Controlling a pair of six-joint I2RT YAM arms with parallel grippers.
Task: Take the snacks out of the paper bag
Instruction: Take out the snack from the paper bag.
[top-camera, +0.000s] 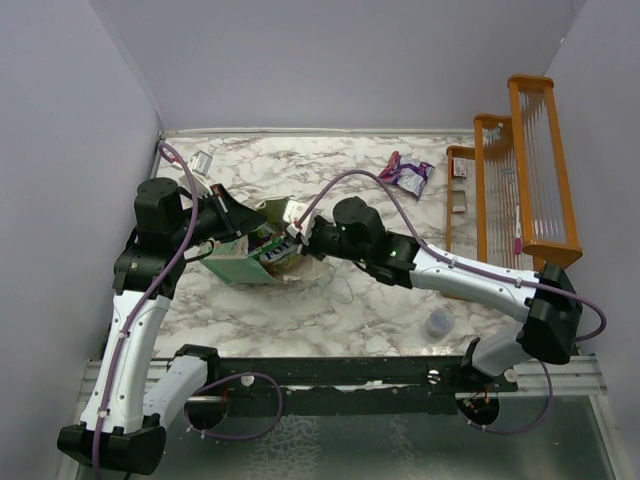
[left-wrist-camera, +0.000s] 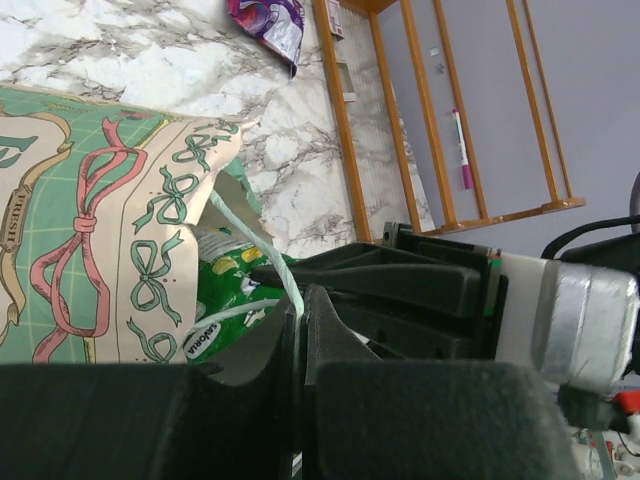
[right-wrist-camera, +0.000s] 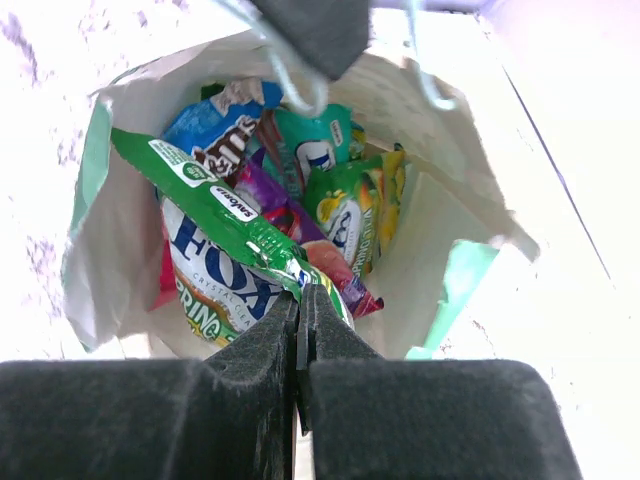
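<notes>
Green foil packet (right-wrist-camera: 215, 200) is pinched by its crimped edge right at the tips of the right gripper (right-wrist-camera: 300, 300), jaws pressed tight together on it, sitting just at the mouth of the paper bag (right-wrist-camera: 440, 210) with the other snacks (right-wrist-camera: 335, 215) piled deeper inside past the fingertips. Meanwhile the left gripper (left-wrist-camera: 301, 310) is clamped on a thin mint-green cord handle of the bag, and the bag's lying on its side on the marble table (top-camera: 350, 300) between the two arms. One purple packet (top-camera: 408, 173) sits out on the table well apart from the bag, near the orange rack (top-camera: 515, 170).
</notes>
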